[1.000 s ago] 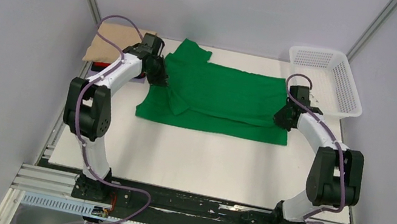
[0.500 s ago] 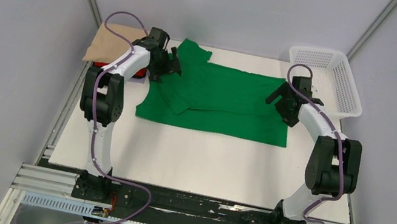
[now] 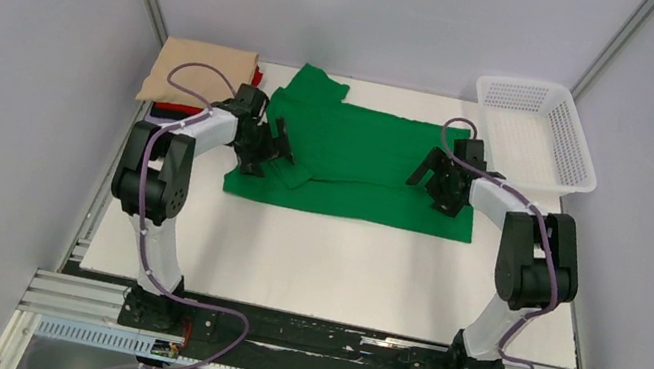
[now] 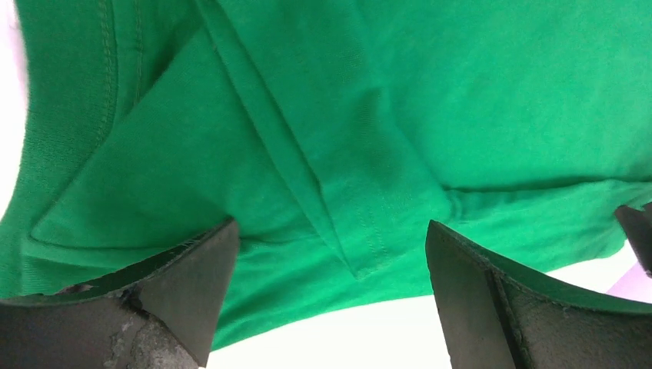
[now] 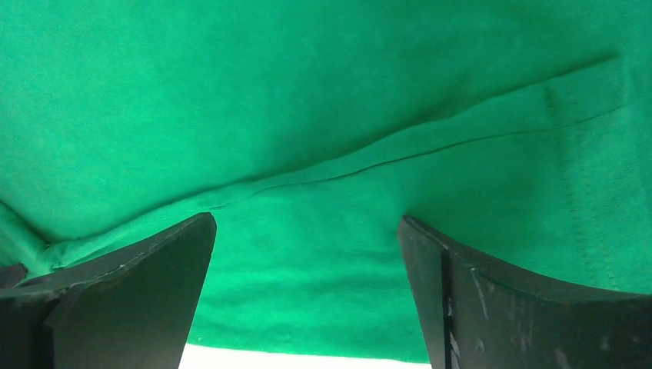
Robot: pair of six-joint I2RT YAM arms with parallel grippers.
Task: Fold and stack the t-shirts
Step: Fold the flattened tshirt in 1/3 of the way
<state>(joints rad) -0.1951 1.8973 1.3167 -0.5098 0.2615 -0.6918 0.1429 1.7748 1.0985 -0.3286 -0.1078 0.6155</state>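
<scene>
A bright green t-shirt [image 3: 364, 155] lies spread on the white table [image 3: 339, 268], its long side folded over and one sleeve pointing to the back. My left gripper [image 3: 269, 154] hovers open over the shirt's left end; in the left wrist view the folded sleeve seam [image 4: 338, 223] lies between the apart fingers [image 4: 184, 284]. My right gripper [image 3: 432, 188] stands open over the shirt's right end, with a fold line [image 5: 369, 161] ahead of its fingers [image 5: 477, 292]. Neither holds cloth. Folded t-shirts are stacked at the back left, a beige one [image 3: 206, 70] on top and a red edge [image 3: 176, 107] below.
A white mesh basket [image 3: 538, 125] stands at the back right corner. Grey walls close in the table on the left, right and back. Both arm bases sit on the rail [image 3: 315, 345] at the near edge.
Both grippers were shut on the green shirt's ends a second ago; they have opened and let go. Both have come down over the shirt, which now lies flat.
</scene>
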